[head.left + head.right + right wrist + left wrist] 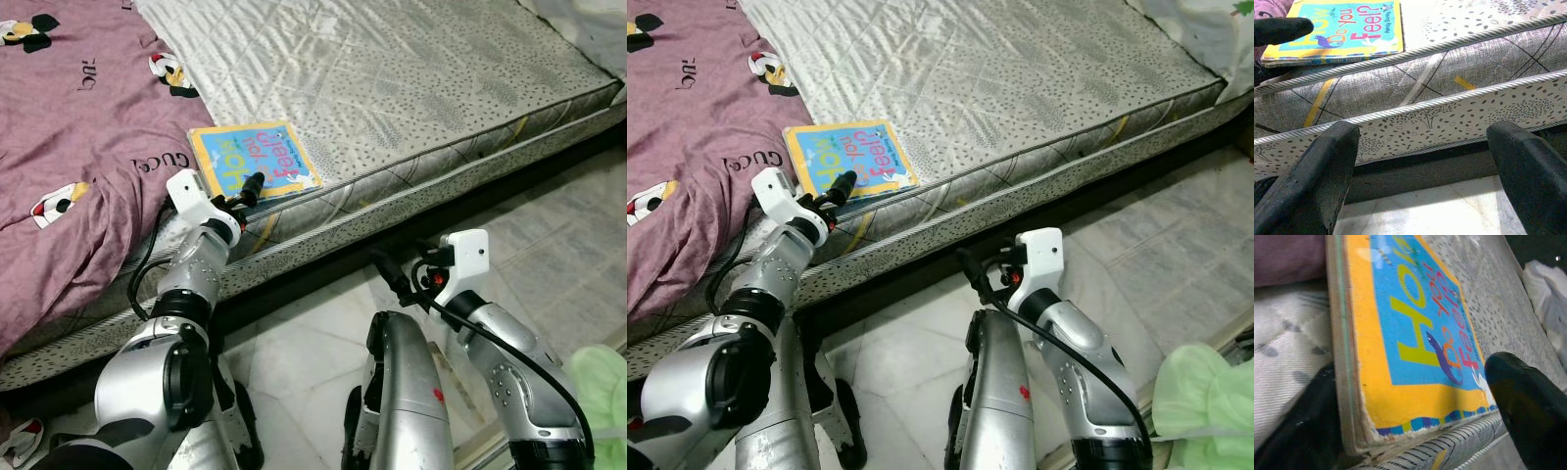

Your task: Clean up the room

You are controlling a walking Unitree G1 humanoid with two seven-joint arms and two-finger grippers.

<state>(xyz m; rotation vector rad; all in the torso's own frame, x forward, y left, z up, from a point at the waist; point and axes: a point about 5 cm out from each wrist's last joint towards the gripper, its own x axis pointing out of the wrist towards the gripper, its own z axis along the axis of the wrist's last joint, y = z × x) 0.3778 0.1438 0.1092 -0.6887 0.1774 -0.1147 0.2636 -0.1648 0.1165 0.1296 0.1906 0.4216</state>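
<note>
Up at the mattress (421, 88) edge, my left gripper (250, 191) straddled the picture book (253, 159) corner, unclenched; my right gripper (1420, 161) hung spread well above the floor (304, 352).

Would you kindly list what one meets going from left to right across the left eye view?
Purple blanket → left gripper at the book's near edge → bare mattress → right gripper over the floor → green bag.

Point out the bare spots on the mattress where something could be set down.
The widest free patch on the mattress lies right of the book and runs to the far edge. Left of the book the purple blanket covers it. The near edge by the book is crowded: the left tool straddles the book's corner.
</note>
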